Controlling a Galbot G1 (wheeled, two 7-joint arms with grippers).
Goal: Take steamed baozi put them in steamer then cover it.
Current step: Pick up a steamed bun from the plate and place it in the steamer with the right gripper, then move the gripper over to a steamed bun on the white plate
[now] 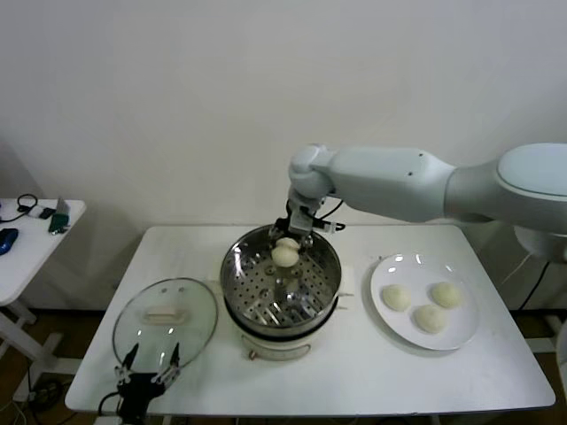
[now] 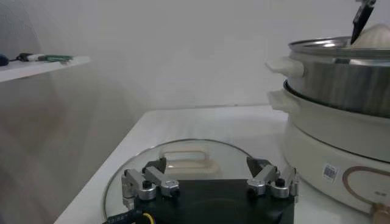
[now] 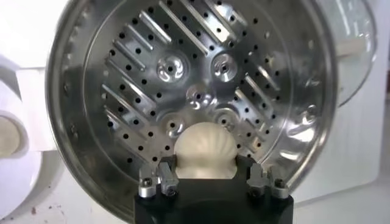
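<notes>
While the right gripper [image 1: 288, 239] is held over the far rim of the round shiny stainless-steel steamer [image 1: 244, 292], one small round cream-white steamed baozi [image 1: 285, 254] is clamped between its two fingers, just above the perforated tray floor. Four baozi are counted in all: the one in the gripper and three resting on a flat white round plate [image 1: 394, 329], which is set on the white table [image 1: 372, 381] to the right of the steamer. From the right wrist camera, the held baozi [image 3: 204, 149] is seen between the dark fingertips of the gripper [image 3: 209, 179], with the steamer's tray of slots and holes [image 3: 183, 73] spread beneath it and no bun lying on that tray. One round clear glass cover with a metal rim and a cream-white handle [image 1: 165, 320] is laid flat on the table just to the left of the steamer, apart from it. The left gripper [image 1: 149, 363] is parked at the near edge of the cover, its fingers spread apart and holding nothing; from the left wrist camera its fingertips [image 2: 210, 182] are seen close to the cover's handle [image 2: 186, 159], with the steamer's white base [image 2: 329, 152] to one side. A second small white table [image 1: 27, 257] with a few small items is seen at the far left.
</notes>
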